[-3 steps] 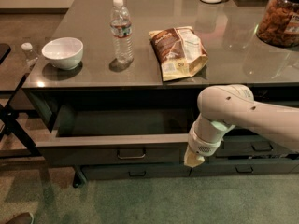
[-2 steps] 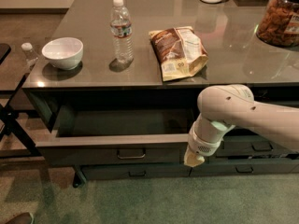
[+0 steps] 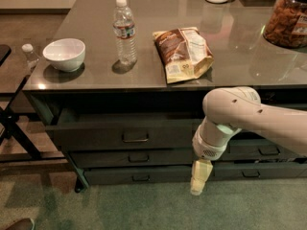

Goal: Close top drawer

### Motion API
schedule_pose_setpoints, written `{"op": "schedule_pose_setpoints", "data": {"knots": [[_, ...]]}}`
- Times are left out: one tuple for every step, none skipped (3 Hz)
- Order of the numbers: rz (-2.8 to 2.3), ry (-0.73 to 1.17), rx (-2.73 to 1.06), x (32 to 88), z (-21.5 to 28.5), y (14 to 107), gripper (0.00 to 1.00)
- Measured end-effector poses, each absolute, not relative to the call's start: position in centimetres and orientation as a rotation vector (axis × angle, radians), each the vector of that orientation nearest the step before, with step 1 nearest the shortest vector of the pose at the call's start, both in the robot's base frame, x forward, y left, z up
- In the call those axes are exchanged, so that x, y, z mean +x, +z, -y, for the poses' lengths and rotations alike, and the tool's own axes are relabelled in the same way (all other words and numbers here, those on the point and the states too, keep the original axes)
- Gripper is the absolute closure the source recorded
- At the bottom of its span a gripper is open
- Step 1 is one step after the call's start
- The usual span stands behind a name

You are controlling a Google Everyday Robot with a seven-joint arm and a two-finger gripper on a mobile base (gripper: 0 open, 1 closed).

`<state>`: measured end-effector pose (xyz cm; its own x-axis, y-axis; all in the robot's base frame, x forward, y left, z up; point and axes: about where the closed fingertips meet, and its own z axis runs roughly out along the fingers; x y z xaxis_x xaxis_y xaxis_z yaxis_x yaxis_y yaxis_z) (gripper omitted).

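The top drawer [image 3: 96,137] is a wide dark grey-green drawer under the counter top, with a small metal bar handle [image 3: 135,137] at its middle. It stands out a little from the cabinet, and a dark gap shows above its front panel. My gripper [image 3: 197,178] hangs pointing down at the end of the white arm [image 3: 230,116], in front of the lower drawers, just below and to the right of the top drawer's right end. The arm's wrist [image 3: 211,140] is level with that end of the front panel.
On the counter [image 3: 96,13] stand a white bowl [image 3: 64,54], a water bottle [image 3: 124,31], a snack bag [image 3: 184,53] and a jar [image 3: 287,18]. Two shallower drawers [image 3: 138,157] lie below. Narrower drawers [image 3: 268,151] are at the right. A dark folding stand [image 3: 12,128] is at the left.
The top drawer's front panel has moved back toward the cabinet and stands out much less than before. The arm's wrist and gripper have stayed about where they were.
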<state>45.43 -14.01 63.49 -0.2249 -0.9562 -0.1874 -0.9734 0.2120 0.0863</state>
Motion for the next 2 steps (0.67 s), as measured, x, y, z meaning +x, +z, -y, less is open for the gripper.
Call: {"op": "schedule_pose_setpoints", "data": {"knots": [[-2.371, 0.283, -1.895, 45.43, 14.01, 63.49, 0.0], [-2.371, 0.283, -1.895, 45.43, 14.01, 63.49, 0.19]]}}
